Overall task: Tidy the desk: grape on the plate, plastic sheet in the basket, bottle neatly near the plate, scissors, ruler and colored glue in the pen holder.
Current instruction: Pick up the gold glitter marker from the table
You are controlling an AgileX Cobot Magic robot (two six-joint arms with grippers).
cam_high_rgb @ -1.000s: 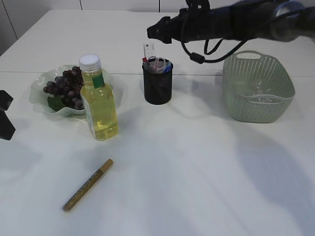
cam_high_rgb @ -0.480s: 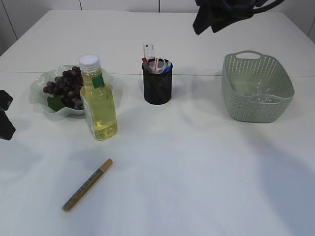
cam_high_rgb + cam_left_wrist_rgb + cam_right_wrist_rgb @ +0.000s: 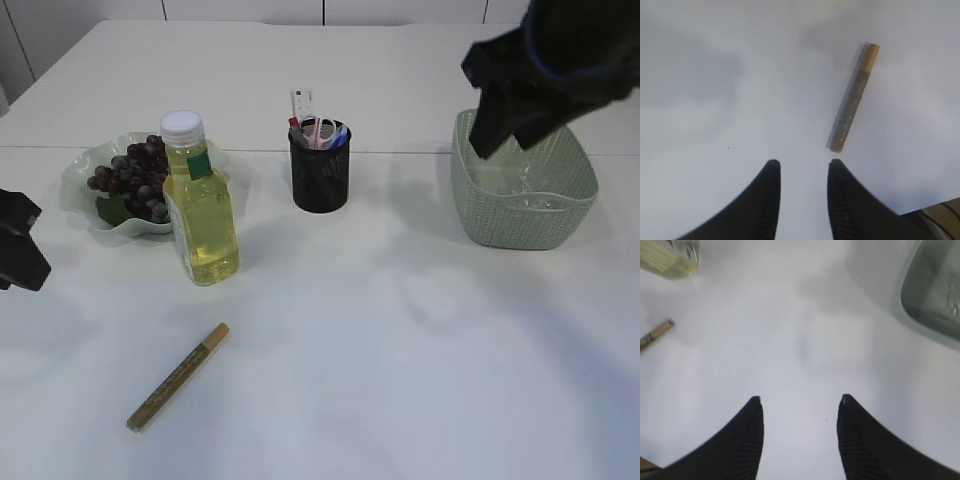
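Note:
A gold glitter glue stick [image 3: 178, 376] lies on the white table at the front left; it also shows in the left wrist view [image 3: 853, 97] and at the left edge of the right wrist view [image 3: 655, 335]. My left gripper [image 3: 802, 162] is open and empty, just short of the stick's near end; in the exterior view it is at the left edge [image 3: 18, 252]. My right gripper [image 3: 799, 397] is open and empty above bare table, high in front of the basket [image 3: 523, 180]. Grapes [image 3: 133, 175] lie on the plate [image 3: 82, 170]. The bottle [image 3: 200, 205] stands beside the plate. Scissors and a ruler stand in the pen holder [image 3: 320, 170].
The green basket at the right holds a clear plastic sheet [image 3: 528, 188]; its corner shows in the right wrist view [image 3: 932, 295]. The bottle's base shows at the top left of that view [image 3: 671, 257].
My right arm has pulled back from above the pen holder to the right and toward the front, over the basket. My left gripper has shifted slightly at the left edge.

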